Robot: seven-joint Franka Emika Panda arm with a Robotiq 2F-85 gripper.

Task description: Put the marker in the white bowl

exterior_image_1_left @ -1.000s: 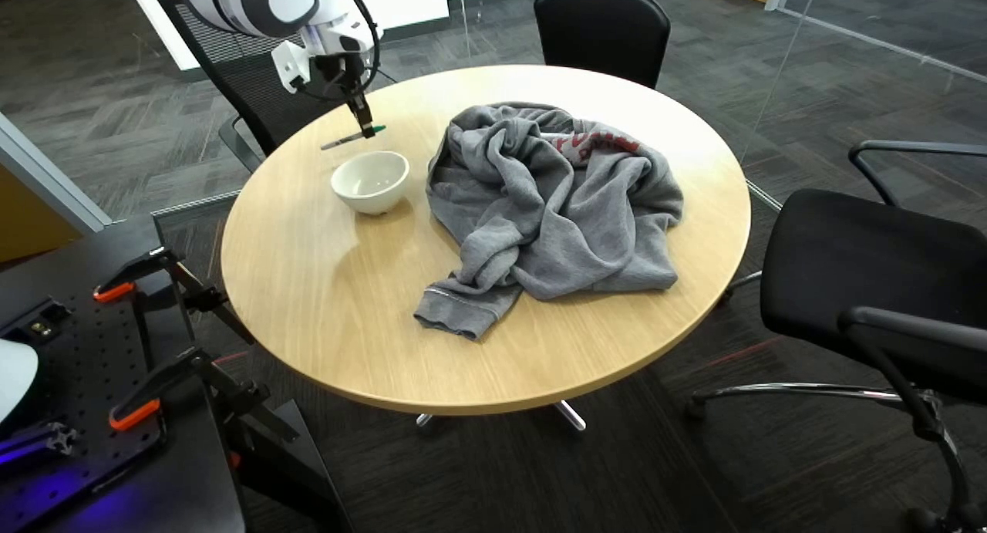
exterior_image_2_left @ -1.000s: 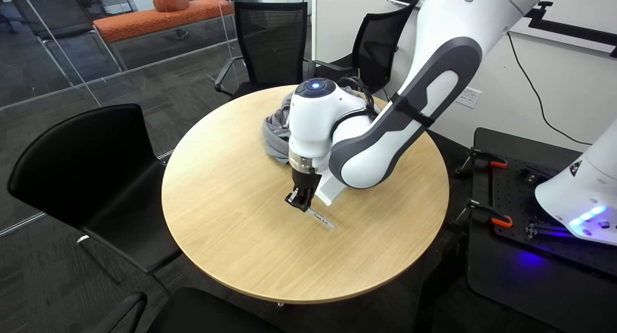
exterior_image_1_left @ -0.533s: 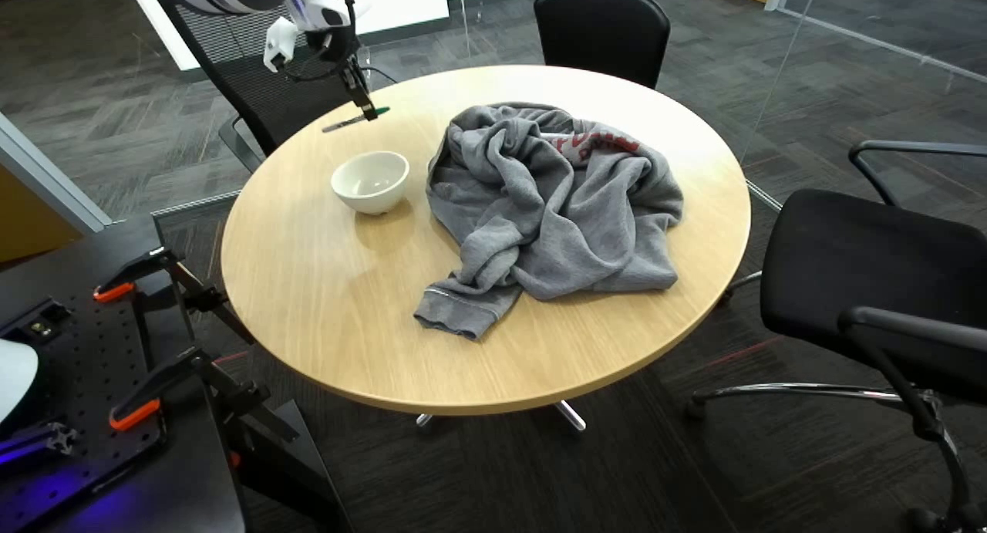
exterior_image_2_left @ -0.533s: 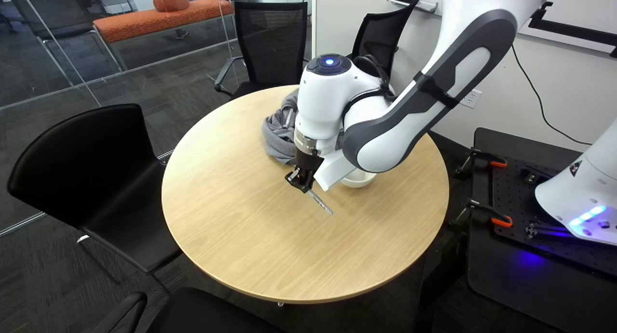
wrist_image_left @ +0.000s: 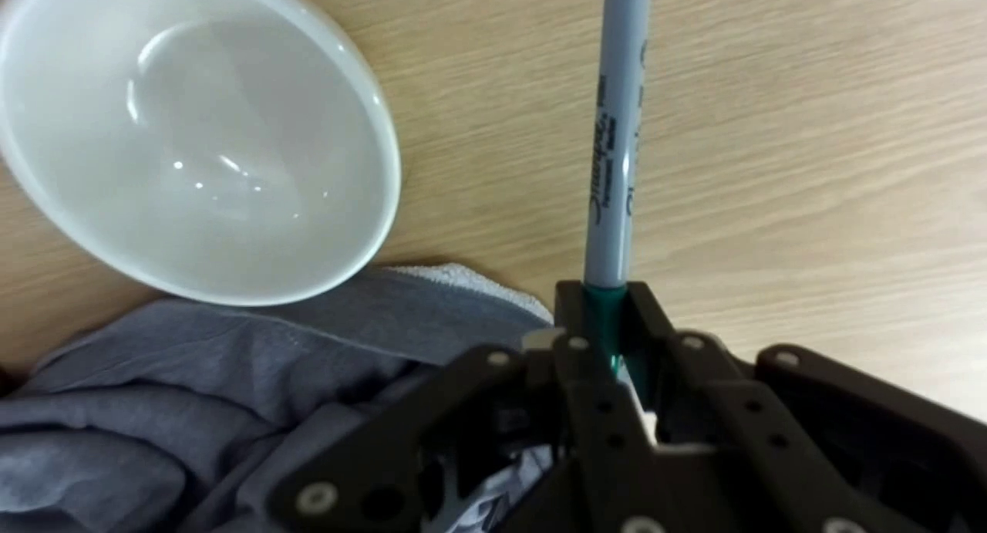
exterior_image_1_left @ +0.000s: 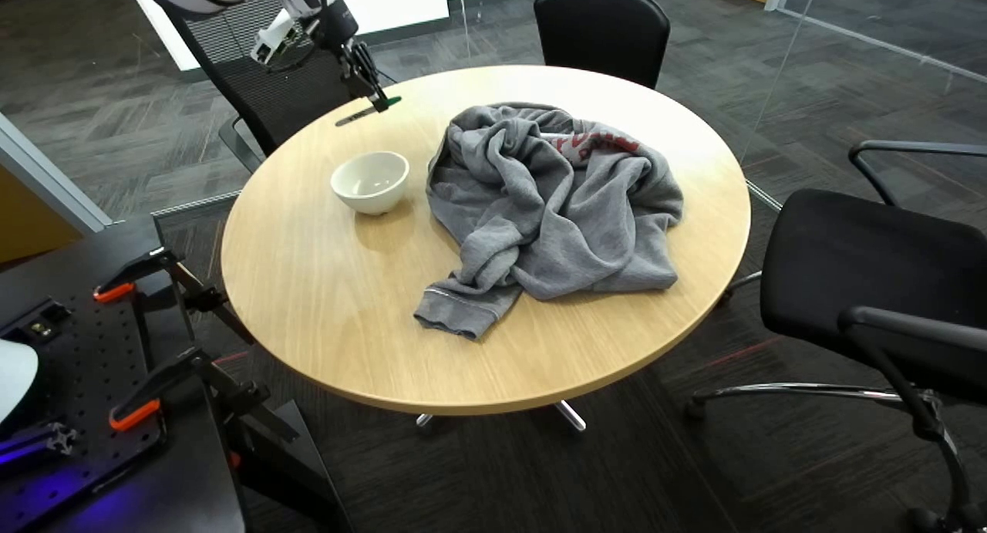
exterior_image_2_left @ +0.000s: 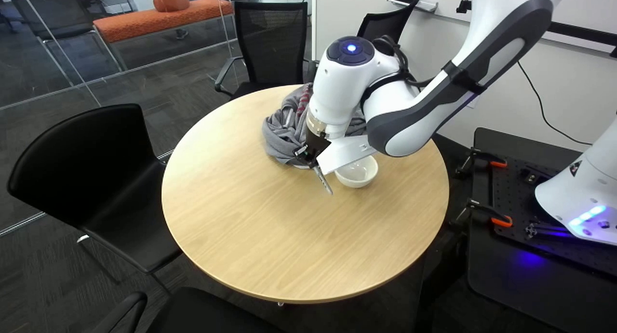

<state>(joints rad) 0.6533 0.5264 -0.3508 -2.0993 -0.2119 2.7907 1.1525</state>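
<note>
My gripper (wrist_image_left: 603, 309) is shut on the green cap end of a grey marker (wrist_image_left: 617, 132). The marker's barrel sticks out past the fingertips. In both exterior views the gripper (exterior_image_1_left: 380, 105) (exterior_image_2_left: 311, 162) holds the marker (exterior_image_1_left: 355, 117) (exterior_image_2_left: 324, 180) above the table. The white bowl (wrist_image_left: 231, 132) is empty and upright at the upper left of the wrist view, to the left of the marker. The bowl also shows in both exterior views (exterior_image_1_left: 373, 200) (exterior_image_2_left: 355, 175). In an exterior view the arm's wrist hides a little of its rim. The marker is beside the bowl, not over it.
A crumpled grey sweatshirt (exterior_image_1_left: 555, 217) lies on the round wooden table (exterior_image_1_left: 324, 301), close to the bowl. It fills the lower left of the wrist view (wrist_image_left: 154, 409). Black chairs (exterior_image_1_left: 601, 35) (exterior_image_2_left: 91, 188) stand around the table. Clamps (exterior_image_1_left: 139, 409) hold the robot's base on a dark stand.
My gripper has risen with the marker and shifted towards the sweatshirt side, and it has tilted. In an exterior view the bowl has come out from behind the arm. Bowl and sweatshirt have not moved.
</note>
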